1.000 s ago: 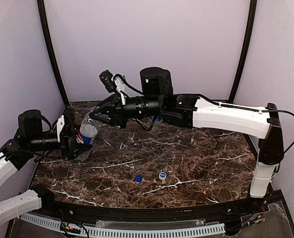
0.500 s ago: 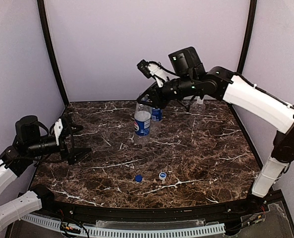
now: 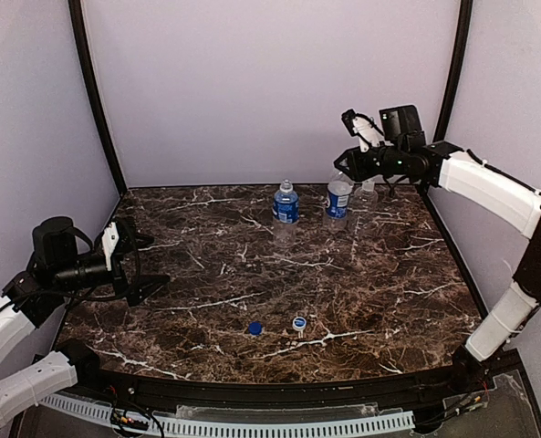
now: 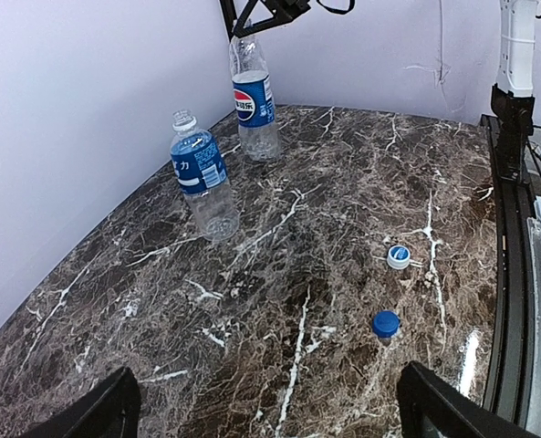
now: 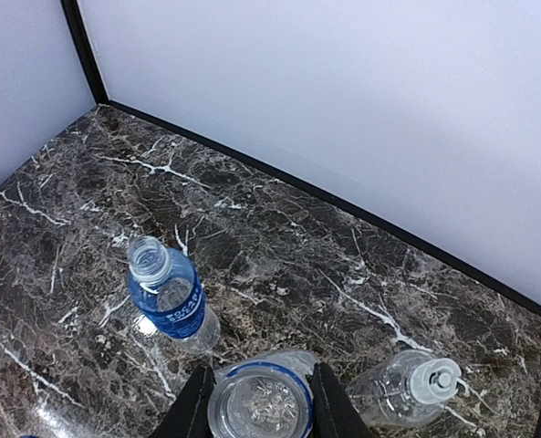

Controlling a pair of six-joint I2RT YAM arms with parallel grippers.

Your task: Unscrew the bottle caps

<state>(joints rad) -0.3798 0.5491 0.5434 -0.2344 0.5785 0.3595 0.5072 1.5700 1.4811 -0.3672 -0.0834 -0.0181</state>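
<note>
Bright, even light; sharp focus.

Left hand let go, now wide open; right hand carried Pepsi bottle to back right.

The tabletop is dark brown marble with white veins. Along its far edge stand 2 clear bottles, with a third held above the table. A blue-labelled bottle with an open neck is near the middle, and a Pepsi-labelled bottle, also uncapped, is held in the right hand to its right. A plain bottle is just beside that, toward the far right corner, with its white cap on. Close to the near edge, about midway along, lie 2 loose caps: a blue cap and, near it on the right, a white-rimmed cap.
</note>
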